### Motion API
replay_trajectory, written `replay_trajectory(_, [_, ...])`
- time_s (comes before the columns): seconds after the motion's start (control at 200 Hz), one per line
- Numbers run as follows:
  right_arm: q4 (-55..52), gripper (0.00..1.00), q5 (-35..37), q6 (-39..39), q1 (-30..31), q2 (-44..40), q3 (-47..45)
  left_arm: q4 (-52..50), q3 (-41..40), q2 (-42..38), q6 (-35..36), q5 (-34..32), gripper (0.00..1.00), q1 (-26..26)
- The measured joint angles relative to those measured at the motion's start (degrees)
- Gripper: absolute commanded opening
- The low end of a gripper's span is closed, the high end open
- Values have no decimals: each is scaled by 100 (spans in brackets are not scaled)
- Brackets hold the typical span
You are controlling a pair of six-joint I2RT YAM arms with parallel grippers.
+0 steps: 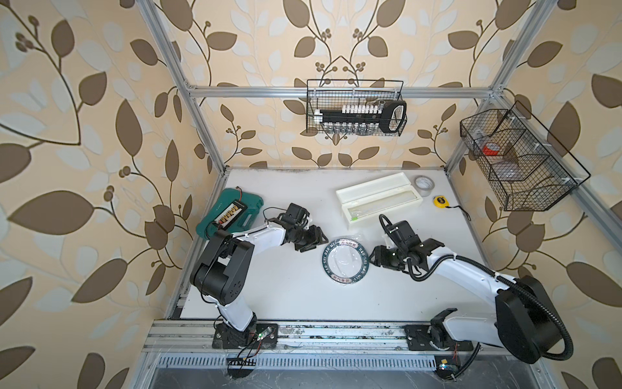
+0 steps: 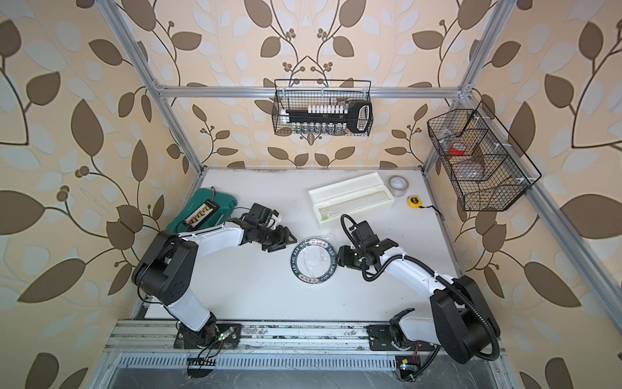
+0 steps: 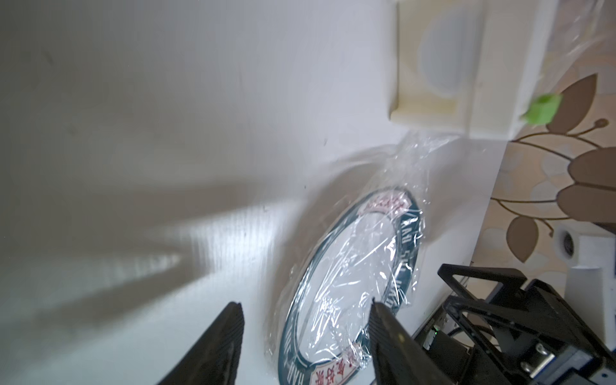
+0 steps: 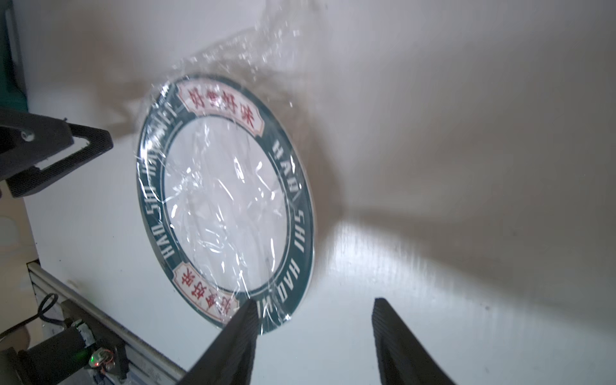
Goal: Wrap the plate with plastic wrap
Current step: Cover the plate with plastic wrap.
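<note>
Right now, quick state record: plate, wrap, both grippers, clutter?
plate: flat on table, between the two grippers
plastic wrap: crinkled over plate's centre and much of its rim; spare film trails toward dispenser box
left gripper: open, empty, beside plate
right gripper: open, empty, opposite side of plate
other: tape roll, tape measure, green case, all apart from plate

**What you can read on the plate**

On the dark rim of the plate [image 4: 297, 213] you find white capital letters, "HAO SHI HAO WEI", in one arc on each side of the white centre. Wrinkles of the plastic wrap [image 4: 216, 186] disturb some letters. One label patch [image 4: 221, 106] on this rim carries four red Chinese characters. The opposite label patch [image 4: 205, 295], across the centre, carries the same kind of characters.
</note>
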Motion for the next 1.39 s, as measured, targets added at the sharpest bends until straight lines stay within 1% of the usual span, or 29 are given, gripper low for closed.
replay_trajectory(0.065, [212,54,-181,197,26,17,-234,236,-258,0,-144,39,58,-111])
replay_trajectory(0.185, [787,51,-420,568,31,168,-518,658,-501,-22,-367,44,54,-225])
replay_trajectory(0.29, [1069,50,-411,743,131,291,-538,999,-662,-85,-542,44,53,-299])
replay_trajectory(0.325, [1029,50,-282,748,221,293,-503,1086,-723,-120,-579,42,53,-310])
replay_trajectory(0.415, [737,46,315,671,549,251,-286,1198,-876,-243,-625,31,53,-332])
replay_trajectory(0.485, [511,39,688,570,741,186,-50,1231,-957,-308,-629,22,52,-334])
replay_trajectory(0.585, [422,32,984,468,800,203,205,1309,-1014,-321,-649,17,52,-332])
replay_trajectory(0.69, [417,30,1139,437,833,328,262,1362,-1016,-321,-671,15,52,-332])
replay_trajectory(0.785, [417,26,1178,446,879,573,291,1390,-1016,-321,-682,15,51,-334])
replay_trajectory(0.995, [439,21,1220,450,916,981,501,1478,-1045,-321,-682,11,51,-334])
replay_trajectory(1.07, [461,21,1233,450,925,1038,546,1493,-1106,-321,-686,7,51,-332])
replay_trajectory(1.165, [450,28,1287,459,949,1062,577,1493,-1147,-321,-693,4,51,-334])
replay_trajectory(1.395, [157,29,1585,369,1185,879,857,1502,-1163,-321,-706,-2,51,-334])
